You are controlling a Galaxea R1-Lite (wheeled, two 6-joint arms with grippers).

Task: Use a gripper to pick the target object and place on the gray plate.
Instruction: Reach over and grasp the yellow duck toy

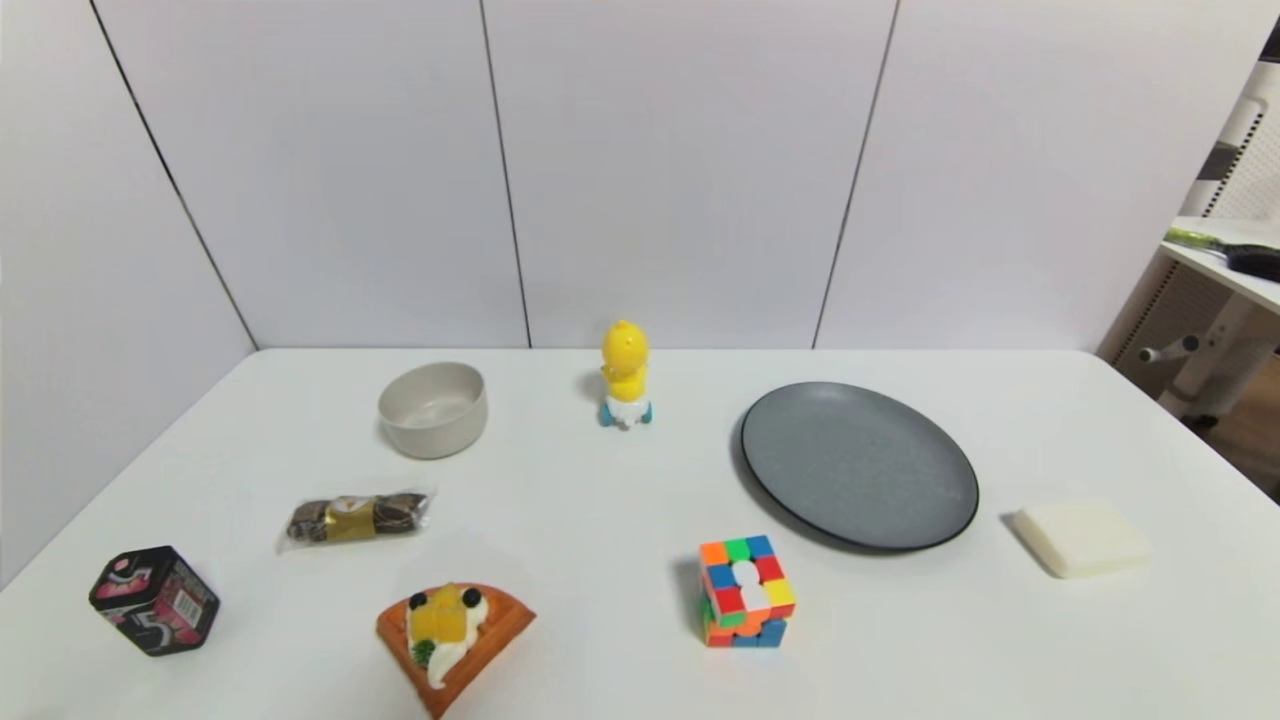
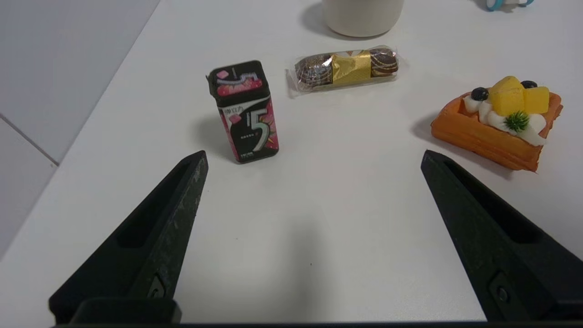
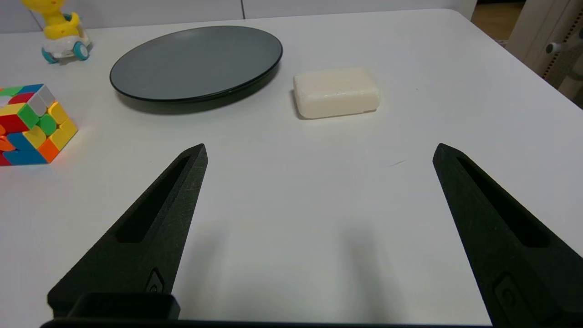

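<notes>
A: Duck (image 1: 625,375) upright at the far middle of the bench (image 1: 600,500), wheels down, long axis vertical. Plate (image 1: 858,465) sits to its right, apart from it, nothing on it.

B: Hands?

A: Neither shows from the head view. Left hand (image 2: 314,157) hangs low over the near-left bench, released, jaws spread wide, nothing between them. Gum box (image 2: 243,111), wrapped snack (image 2: 346,68) and waffle (image 2: 498,120) lie ahead of it; only the duck's wheels peek in at the far edge of that view.

B: And the right?

A: Right hand (image 3: 319,150) likewise released and wide, over the near-right bench. Soap (image 3: 336,92) and plate lie ahead of it, cube (image 3: 29,123) off to one side, duck beyond the plate's far-left rim.

B: Which arm is nearer?

A: My judgement: about even, the duck being central and far from both. The right has the plate on its own side, so the carry would be short. The left must reach past the bowl (image 1: 433,408).

B: Risk?

A: Tall, narrow and on wheels; a nudge could roll or tip it. Pick not yet begun.
</notes>
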